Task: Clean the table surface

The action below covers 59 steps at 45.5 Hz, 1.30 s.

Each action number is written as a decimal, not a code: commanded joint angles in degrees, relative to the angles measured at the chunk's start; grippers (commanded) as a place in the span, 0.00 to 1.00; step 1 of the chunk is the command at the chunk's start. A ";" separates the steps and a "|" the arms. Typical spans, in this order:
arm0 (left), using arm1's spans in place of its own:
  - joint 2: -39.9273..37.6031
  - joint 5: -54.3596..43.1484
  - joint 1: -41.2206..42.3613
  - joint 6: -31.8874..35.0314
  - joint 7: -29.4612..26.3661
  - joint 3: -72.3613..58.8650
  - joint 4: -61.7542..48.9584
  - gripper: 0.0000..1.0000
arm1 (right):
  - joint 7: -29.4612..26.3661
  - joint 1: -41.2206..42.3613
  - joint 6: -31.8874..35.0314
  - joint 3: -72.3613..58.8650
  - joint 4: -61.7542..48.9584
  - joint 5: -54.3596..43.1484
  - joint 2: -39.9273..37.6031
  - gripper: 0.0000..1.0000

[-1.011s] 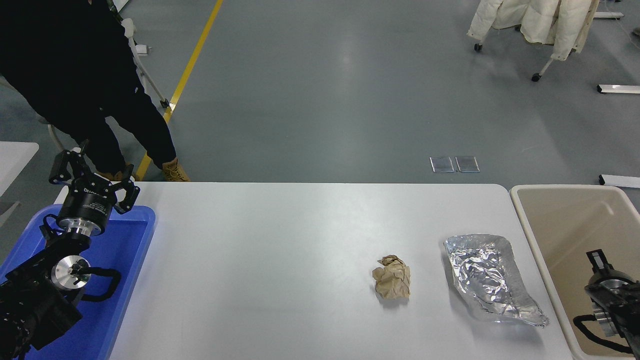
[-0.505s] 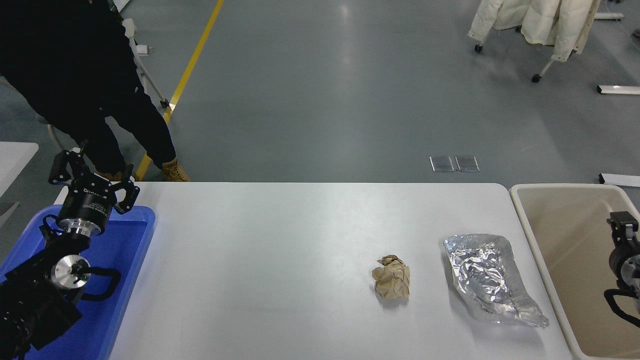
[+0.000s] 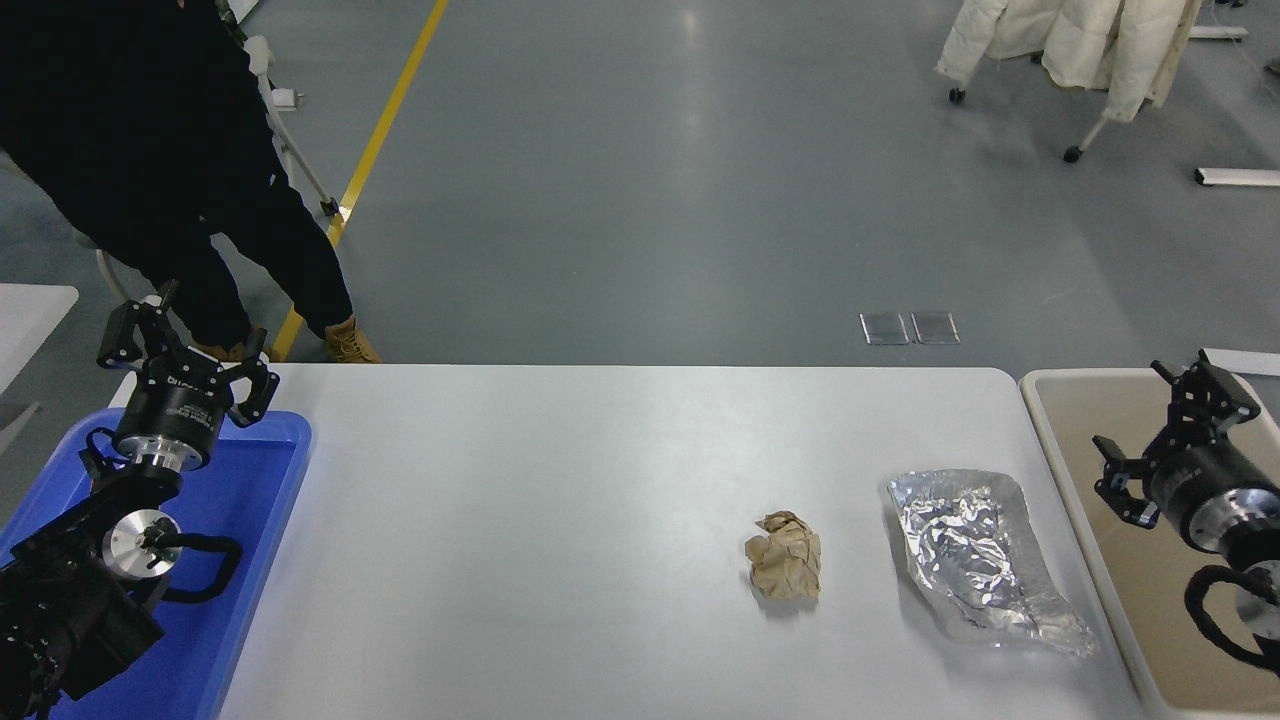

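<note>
The left gripper (image 3: 185, 350) hangs with fingers spread over the blue tray (image 3: 255, 500). The table surface (image 3: 560, 520) fills the middle, long side running left to right. On it lie crumpled brown paper (image 3: 784, 567) and foil (image 3: 975, 555). The right gripper (image 3: 1170, 425) hangs spread over the beige bin (image 3: 1080, 400).

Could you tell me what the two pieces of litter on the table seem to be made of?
The crumpled brown wad looks like matte kraft paper: dull tan, soft irregular creases. The silver sheet looks like aluminium foil: mirror-bright and finely wrinkled. Both lie on the table surface.
</note>
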 commanded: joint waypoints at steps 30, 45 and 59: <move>0.00 -0.01 -0.06 -0.09 0.00 0.00 -0.07 1.00 | 4.30 14.15 3.98 5.78 -12.85 -4.44 24.05 0.99; 0.00 -0.01 0.03 -0.09 0.00 0.00 0.02 1.00 | 8.17 14.06 6.52 5.08 -15.22 -13.13 24.05 0.99; 0.00 -0.01 0.03 -0.09 0.00 0.00 0.02 1.00 | 14.67 13.62 7.05 -0.54 -19.97 -25.27 24.05 0.99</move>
